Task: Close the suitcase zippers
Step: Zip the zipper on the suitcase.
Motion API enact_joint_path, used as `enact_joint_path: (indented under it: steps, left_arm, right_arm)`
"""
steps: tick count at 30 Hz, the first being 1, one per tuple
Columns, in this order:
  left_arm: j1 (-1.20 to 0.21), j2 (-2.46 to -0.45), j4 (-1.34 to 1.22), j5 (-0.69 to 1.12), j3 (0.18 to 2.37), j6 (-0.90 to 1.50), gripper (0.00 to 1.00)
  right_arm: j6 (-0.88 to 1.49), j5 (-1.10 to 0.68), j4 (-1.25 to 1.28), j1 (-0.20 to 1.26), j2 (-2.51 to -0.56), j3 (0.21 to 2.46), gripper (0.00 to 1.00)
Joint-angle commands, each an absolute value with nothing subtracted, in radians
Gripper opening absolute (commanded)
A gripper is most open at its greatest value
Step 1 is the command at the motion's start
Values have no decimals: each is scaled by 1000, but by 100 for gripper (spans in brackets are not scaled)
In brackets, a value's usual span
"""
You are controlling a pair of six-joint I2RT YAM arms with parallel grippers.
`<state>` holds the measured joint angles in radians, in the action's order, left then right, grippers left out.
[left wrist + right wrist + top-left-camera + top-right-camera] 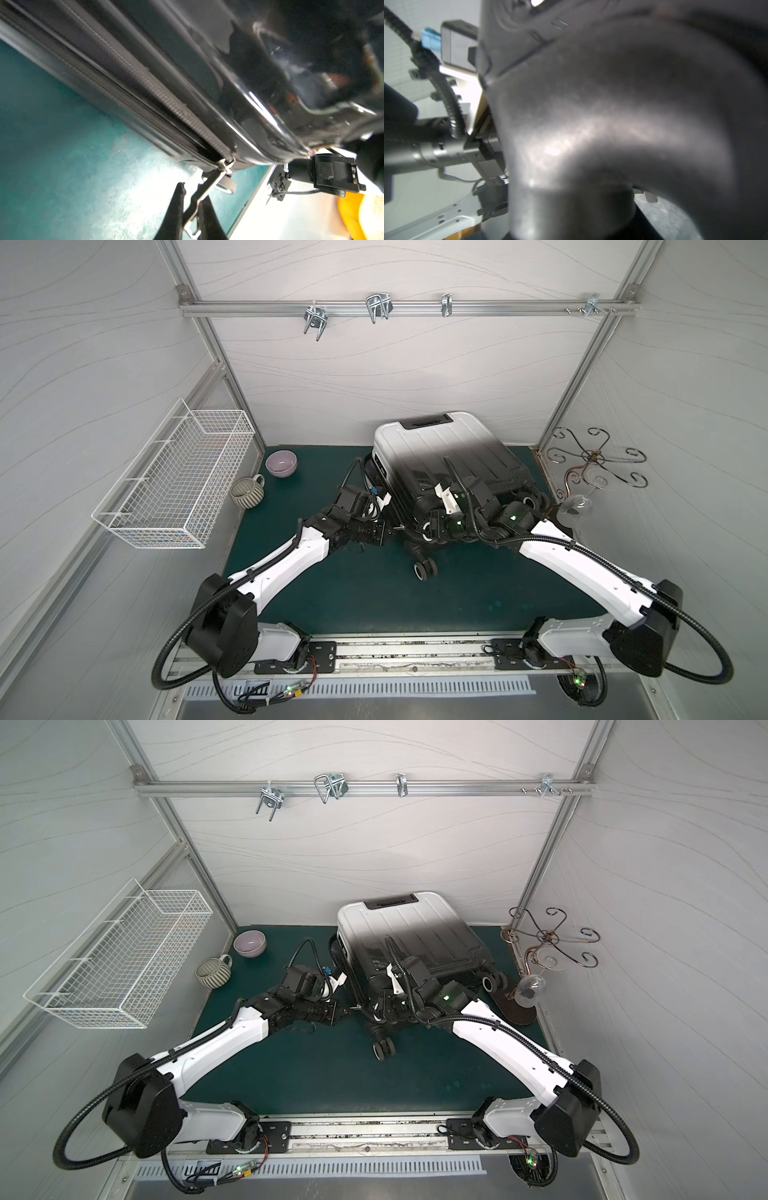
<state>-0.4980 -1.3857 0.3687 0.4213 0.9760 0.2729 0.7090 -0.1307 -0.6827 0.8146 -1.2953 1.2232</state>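
The suitcase (436, 443) (399, 923) lies flat on the green mat, its ribbed shell fading from white at the far end to black near me. In the left wrist view the black zipper track (166, 99) runs along the seam to a slider (227, 163) at the near left corner, with a narrow dark gap beside it. My left gripper (190, 186) (388, 533) is shut on the silvery zipper pull (214, 178). My right gripper (432, 526) rests against the suitcase's near edge by a wheel. Its jaws are hidden, and blurred dark shell (612, 124) fills the right wrist view.
A lilac bowl (281, 463) and a striped mug (248, 492) stand at the mat's left edge. A white wire basket (174, 477) hangs on the left wall. A curled metal stand (590, 464) and a glass (575, 506) are at the right. A wheel pair (426, 570) sticks out toward me.
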Motion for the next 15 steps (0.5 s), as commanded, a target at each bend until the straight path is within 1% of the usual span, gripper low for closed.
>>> enact_joint_path:
  steps: [1, 6, 8, 11, 14, 15]
  left_arm:
    - [-383, -1461, 241, -16, 1063, 365, 0]
    - [-346, -1508, 239, -25, 1082, 335, 0]
    - [-339, -1552, 260, -22, 1123, 325, 0]
    - [-322, -1618, 291, -87, 1164, 296, 0]
    - [-288, -1669, 203, -109, 1170, 303, 0]
    - [-288, -1697, 168, -73, 1186, 330, 0]
  right_arm:
    - [717, -182, -1050, 821, -1216, 1185, 0]
    - [749, -188, -985, 893, -1248, 1132, 0]
    - [759, -193, -968, 915, -1259, 1119, 0]
    - [755, -191, -976, 943, -1274, 1126, 0]
    - [744, -204, -966, 946, -1255, 1095, 0]
    - [742, -209, -953, 945, -1257, 1082, 0]
